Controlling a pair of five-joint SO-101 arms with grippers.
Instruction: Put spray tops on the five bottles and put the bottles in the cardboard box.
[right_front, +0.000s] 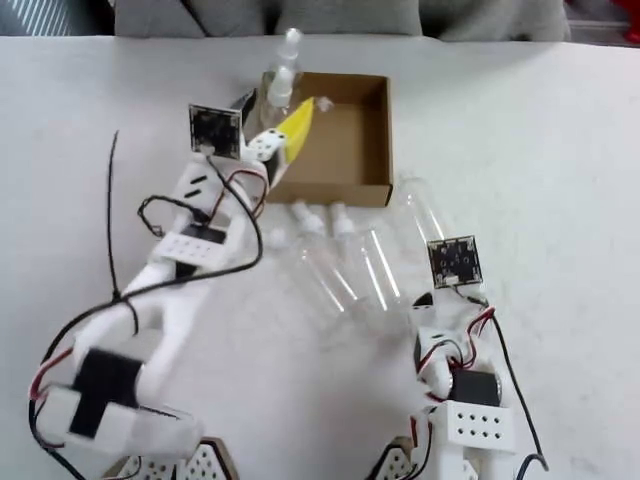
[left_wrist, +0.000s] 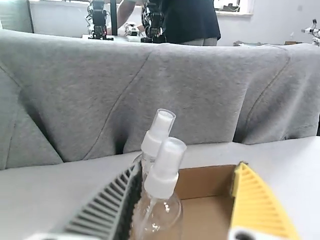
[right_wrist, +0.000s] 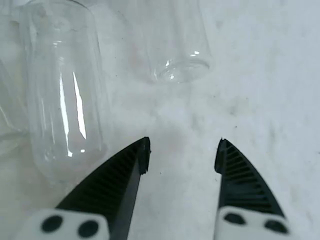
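Left end effector (left_wrist: 189, 170) spread at the box (right_front: 345, 130), beside a capped bottle (left_wrist: 162, 200).
Right end effector (right_wrist: 182, 150) spread over the surface (right_wrist: 260, 75), near lying bottles (right_wrist: 65, 100).

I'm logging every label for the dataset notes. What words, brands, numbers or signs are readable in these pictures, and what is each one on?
No text can be read.
The bottles are clear and carry no labels.
The cardboard box shows plain surfaces with no print.
The grey cloth behind the table is unmarked.
Any marks on the camera boards on the arms are too small to read.
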